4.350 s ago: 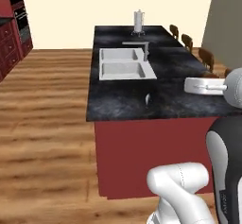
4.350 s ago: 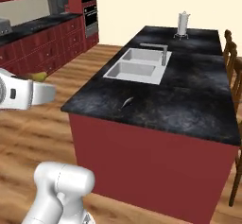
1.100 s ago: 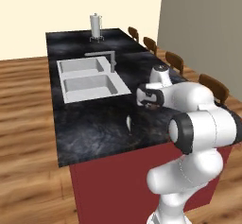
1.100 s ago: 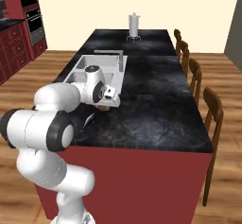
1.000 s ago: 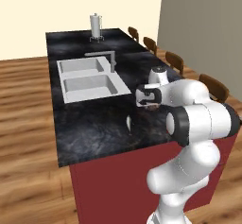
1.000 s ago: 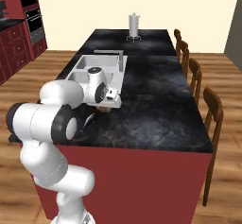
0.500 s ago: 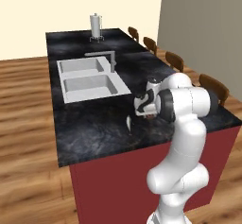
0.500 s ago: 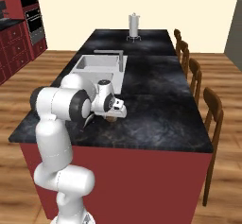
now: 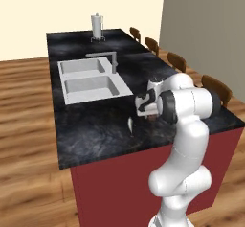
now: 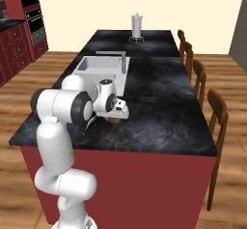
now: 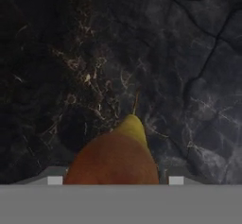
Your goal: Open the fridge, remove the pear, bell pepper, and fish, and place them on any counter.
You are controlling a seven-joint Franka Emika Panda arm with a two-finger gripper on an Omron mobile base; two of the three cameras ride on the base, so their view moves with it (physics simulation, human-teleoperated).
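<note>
Hand view, tapered smooth pear (image 11: 116, 157), marbled counter (image 11: 189, 53)

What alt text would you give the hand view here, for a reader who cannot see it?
A pear, orange-brown with a yellowish neck and a thin stem, is held just above the black marbled counter at the bottom of the picture, stem pointing up the frame. It sits between the hand's two fingertips, which grip it from either side.

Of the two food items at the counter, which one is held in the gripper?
The pear, reddish-brown with a yellow neck and thin stem, sits between the gripper fingers. The fish, slim and pale, lies apart on the counter, toward the sink side.
</note>
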